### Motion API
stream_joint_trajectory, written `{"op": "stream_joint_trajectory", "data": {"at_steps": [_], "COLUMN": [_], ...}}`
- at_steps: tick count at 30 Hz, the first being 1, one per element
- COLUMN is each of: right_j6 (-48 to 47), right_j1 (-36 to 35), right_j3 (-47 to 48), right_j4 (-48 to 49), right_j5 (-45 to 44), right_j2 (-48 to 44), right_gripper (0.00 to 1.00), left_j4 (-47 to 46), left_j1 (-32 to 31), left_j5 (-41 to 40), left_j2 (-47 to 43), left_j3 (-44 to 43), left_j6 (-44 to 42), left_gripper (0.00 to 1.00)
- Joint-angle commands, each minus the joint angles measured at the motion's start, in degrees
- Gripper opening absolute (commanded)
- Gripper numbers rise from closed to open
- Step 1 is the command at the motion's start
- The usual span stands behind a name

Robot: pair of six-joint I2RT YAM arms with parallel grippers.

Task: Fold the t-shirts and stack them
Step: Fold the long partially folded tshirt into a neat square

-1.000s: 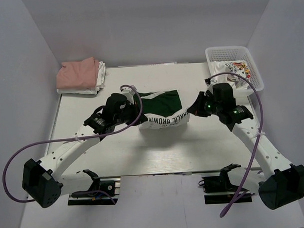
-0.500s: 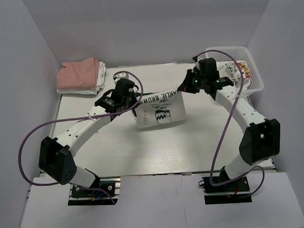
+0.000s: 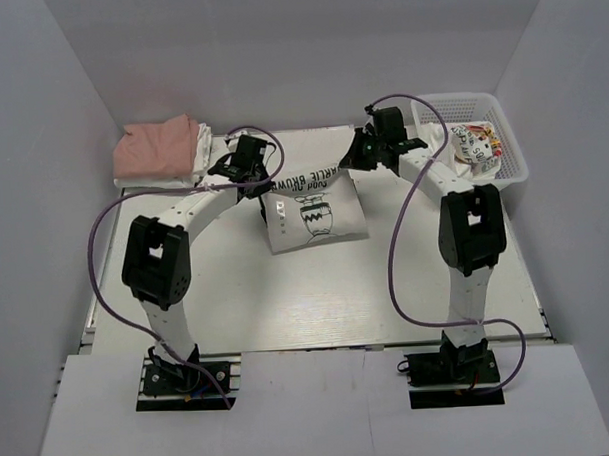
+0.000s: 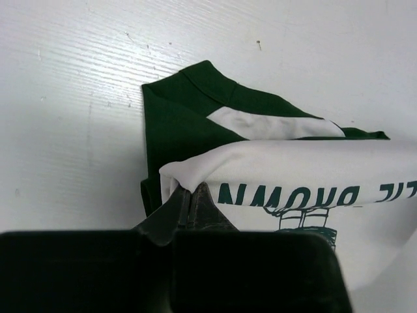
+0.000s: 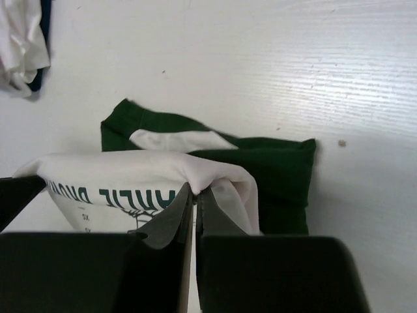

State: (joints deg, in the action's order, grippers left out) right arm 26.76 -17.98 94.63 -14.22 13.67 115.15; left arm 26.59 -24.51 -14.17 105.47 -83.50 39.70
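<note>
1. Left hand (image 4: 189, 201) is clamped shut on one corner of the printed shirt (image 3: 314, 213), with a pinch of white cloth between its fingers.
2. Your right hand (image 5: 194, 199) is pinched shut on the matching corner at the other side, so the lettered edge runs stretched between the two hands.
3. You hold those corners apart, I judge, to keep that edge taut, so the white body trails toward you across the table (image 3: 287, 289) without bunching.
4. Both wrist views show green cloth lying flat on the table just beyond and below the held edge. The sleeves look already tucked in, and the white panel seems meant to cover them.
5. At the far left, well apart from your hands, a pink shirt (image 3: 160, 145) lies folded on a white one (image 3: 202, 152). That is likely the stack this shirt must join.
6. At the far right, a basket (image 3: 470, 104) holds more printed cloth, probably waiting its turn.
</note>
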Motion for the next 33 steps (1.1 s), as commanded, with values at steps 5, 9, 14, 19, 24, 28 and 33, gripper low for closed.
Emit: {"op": "stream_joint_trajectory", "data": {"at_steps": [5,9,14,19,24,28,33], "right_j6": [1.53,3.29,0.41,0.22,3.9,5.05,5.58], "right_j1": [1.54,1.89,2.07,1.63,0.84,-0.21,-0.21], "right_j3": [8.28,10.31,17.43,7.96,-9.01,-13.5,-17.97], "right_j4": [8.86,13.49,11.15,17.17,24.14,25.03,26.16], "right_j5": [0.13,-1.8,3.29,6.27,14.33,18.84,22.88], "right_j2": [8.59,12.9,13.8,3.79,-3.0,-1.69,0.77], "right_gripper": [0.0,0.29,0.91,0.91,0.91,0.91,0.91], "left_j4": [-3.03,-4.96,-0.57,-8.88,-15.59,-17.71,-17.71], "left_j1": [2.71,4.03,5.44,4.74,3.51,3.51,3.51], "left_j5": [1.0,1.86,0.12,3.61,18.2,21.99,23.31], "left_j2": [7.46,12.55,10.82,0.98,-0.45,6.56,14.21], "left_j3": [-8.42,-13.25,-18.8,-7.83,-1.15,-2.62,-5.18], "left_j6": [-2.17,-2.17,-2.17,-4.53,-5.25,-5.25,-4.2], "left_gripper": [0.0,0.31,1.0,1.0,1.0,1.0,1.0]}}
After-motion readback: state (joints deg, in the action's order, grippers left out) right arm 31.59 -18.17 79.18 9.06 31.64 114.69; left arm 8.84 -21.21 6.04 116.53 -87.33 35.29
